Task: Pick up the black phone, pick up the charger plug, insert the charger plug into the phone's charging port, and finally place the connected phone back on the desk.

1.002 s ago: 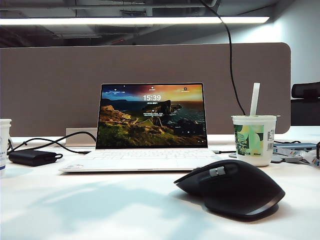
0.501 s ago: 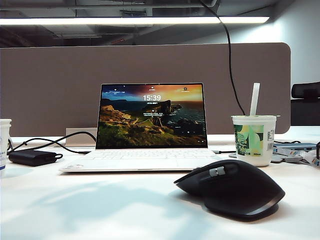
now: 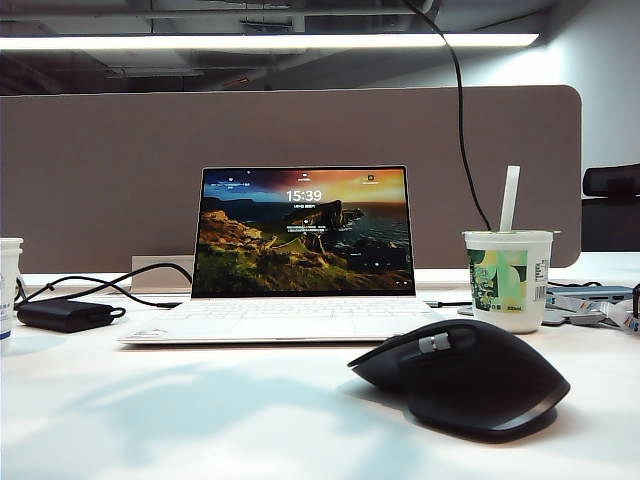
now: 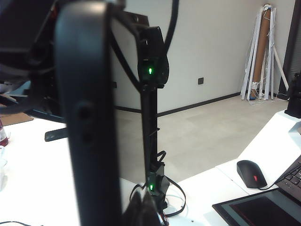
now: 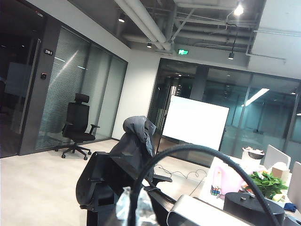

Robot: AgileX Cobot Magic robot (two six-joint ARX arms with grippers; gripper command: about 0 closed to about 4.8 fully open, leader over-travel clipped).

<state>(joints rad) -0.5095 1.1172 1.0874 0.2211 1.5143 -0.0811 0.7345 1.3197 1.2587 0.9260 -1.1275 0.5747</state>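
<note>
We see the black phone point(image 4: 89, 117) edge-on and upright: a glossy dark slab with two side buttons, clamped in the closed left gripper point(image 4: 28, 47) (a blur, up close). The right gripper is closed, only its pale fingertips seen; a black cable point(image 5: 197, 153) arcs past its camera. On the desk point(image 3: 200, 420), the mouse point(image 3: 465, 375) sits at five o'clock from the laptop point(image 3: 300, 250).

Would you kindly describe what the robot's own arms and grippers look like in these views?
Little shows. The exterior view catches neither arm. In the left wrist view, the left gripper appears only as blurred matte black housing. In the right wrist view, the right gripper shows just pale, translucent-looking fingertips, with a thin black cable arching over them. No markings are legible.
</note>
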